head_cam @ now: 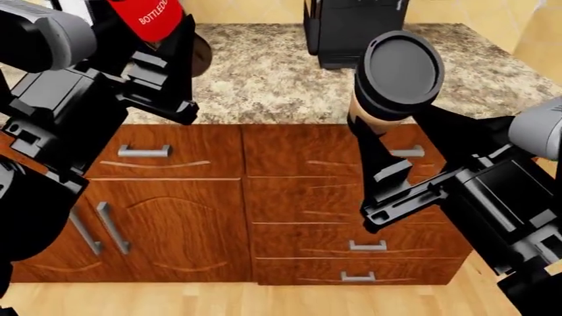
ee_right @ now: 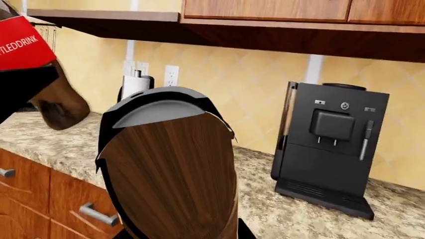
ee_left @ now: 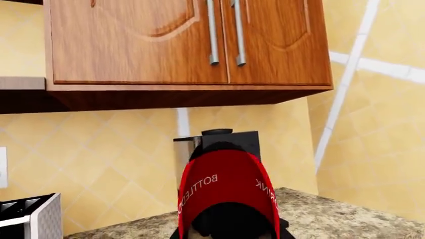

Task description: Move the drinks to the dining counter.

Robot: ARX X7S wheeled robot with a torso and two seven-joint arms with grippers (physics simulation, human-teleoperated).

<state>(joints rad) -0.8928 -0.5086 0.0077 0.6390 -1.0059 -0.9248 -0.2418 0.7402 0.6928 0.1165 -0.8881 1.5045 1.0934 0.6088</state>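
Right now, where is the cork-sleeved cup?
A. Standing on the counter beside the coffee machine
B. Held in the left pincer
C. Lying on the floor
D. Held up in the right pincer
D: the cup is clamped in the right pincer, lifted in front of the counter, while the left pincer holds the cola bottle.

Cola bottle (head_cam: pixel 147 18) at left, cup (head_cam: pixel 393 79) at right, both above the counter (head_cam: pixel 263 79); coffee machine (head_cam: pixel 351 29) behind on it.
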